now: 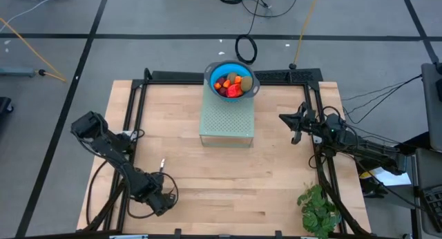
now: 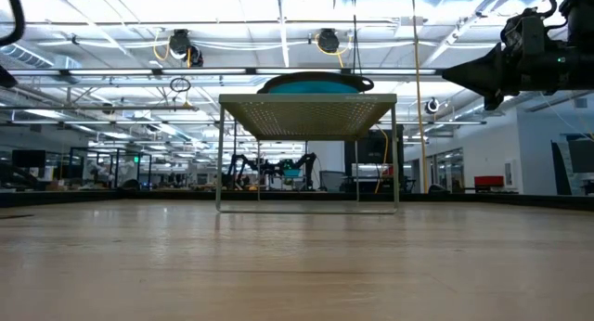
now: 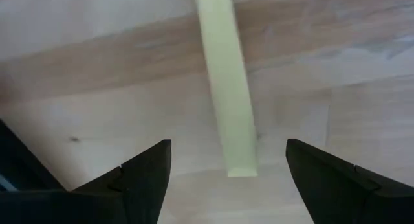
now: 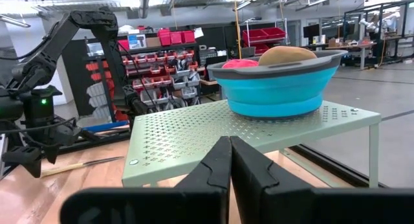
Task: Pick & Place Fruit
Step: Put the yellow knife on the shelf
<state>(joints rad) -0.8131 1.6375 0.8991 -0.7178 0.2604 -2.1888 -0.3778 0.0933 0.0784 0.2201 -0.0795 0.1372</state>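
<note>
The fruit (image 1: 231,83), orange, red and brownish-olive pieces, lies in a blue bowl (image 1: 232,68). The bowl stands on the far end of a pale green perforated shelf (image 1: 226,121). In the right wrist view a brownish oval (image 4: 286,54) and a red piece (image 4: 244,62) show above the bowl's rim (image 4: 278,63). My right gripper (image 1: 286,119) hovers shut to the right of the shelf, pointing at it (image 4: 229,160). My left gripper (image 3: 226,169) is open low over the table near its near-left part, its fingers on either side of the knife's yellow handle (image 3: 226,88), not touching it.
The slim knife (image 1: 161,164) lies flat on the wooden table between the left gripper and the shelf. A leafy green plant (image 1: 318,210) stands at the near-right corner. The shelf stands on thin legs (image 2: 219,163) with open space beneath. Black frame rails (image 1: 131,111) run along the table's sides.
</note>
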